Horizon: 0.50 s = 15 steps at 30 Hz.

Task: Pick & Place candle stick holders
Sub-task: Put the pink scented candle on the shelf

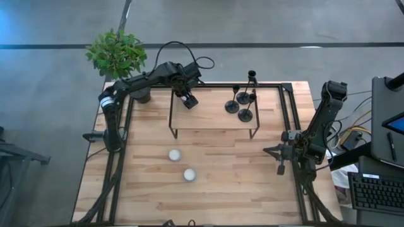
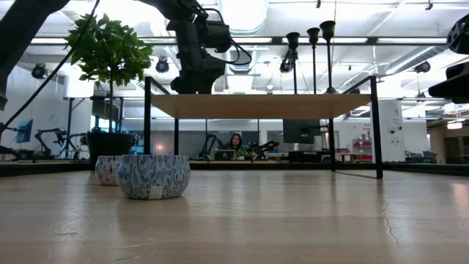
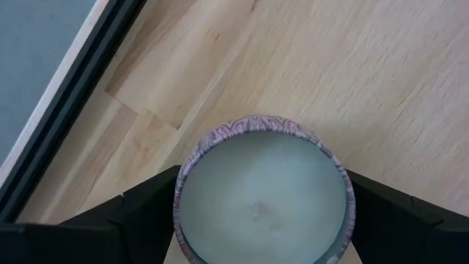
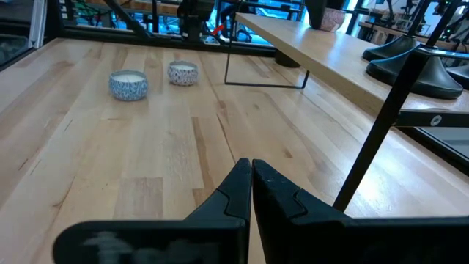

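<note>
Three black candle stick holders [image 1: 243, 104] stand on their disc bases at the right end of a raised wooden shelf [image 1: 214, 120]; their cups show in the low view [image 2: 314, 33]. My left gripper [image 1: 187, 99] points down over the shelf's left end, its fingers on either side of a small round patterned tin of white wax, a candle [image 3: 264, 198]. My right gripper [image 4: 251, 172] waits shut and empty, raised at the table's right edge [image 1: 281, 165]. My left gripper has the candle tin between its two fingers, one finger [image 3: 146, 213] at each opposite side of the round wall [image 3: 182, 192]. The fingers come from above, pointing down. Whether the tin's bottom rests on the shelf I cannot tell.
Two more candle tins [image 1: 174, 154] [image 1: 189, 174] sit on the table in front of the shelf. A potted plant [image 1: 117, 53] stands at the far left corner. The shelf's thin black legs [image 1: 170, 129] and the table's black frame rails [image 1: 287, 113] border the work area.
</note>
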Each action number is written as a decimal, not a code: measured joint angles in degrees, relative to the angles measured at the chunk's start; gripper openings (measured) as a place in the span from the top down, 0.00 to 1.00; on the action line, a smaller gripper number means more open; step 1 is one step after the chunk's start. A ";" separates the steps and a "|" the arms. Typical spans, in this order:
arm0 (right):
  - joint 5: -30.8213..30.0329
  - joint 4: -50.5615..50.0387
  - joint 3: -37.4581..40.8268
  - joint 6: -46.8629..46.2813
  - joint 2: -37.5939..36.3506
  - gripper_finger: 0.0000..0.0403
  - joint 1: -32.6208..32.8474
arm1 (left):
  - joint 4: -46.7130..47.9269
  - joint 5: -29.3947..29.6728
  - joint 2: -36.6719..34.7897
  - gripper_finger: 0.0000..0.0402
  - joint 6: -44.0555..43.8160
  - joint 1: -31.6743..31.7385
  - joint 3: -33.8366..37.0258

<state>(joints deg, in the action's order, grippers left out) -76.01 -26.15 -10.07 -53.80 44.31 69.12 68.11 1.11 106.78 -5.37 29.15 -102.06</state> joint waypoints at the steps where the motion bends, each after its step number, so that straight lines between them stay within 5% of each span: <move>1: 0.00 -0.02 0.00 0.00 0.00 0.98 0.02 | 0.00 -0.19 0.00 0.14 -0.01 0.00 0.02; 15: -0.01 -0.02 0.00 0.00 0.00 0.98 0.01 | -0.13 -0.84 0.00 0.01 0.76 -0.07 0.04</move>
<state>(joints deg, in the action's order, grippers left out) -76.02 -26.17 -10.07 -53.80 44.32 69.13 67.98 0.27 106.78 -4.62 29.08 -102.02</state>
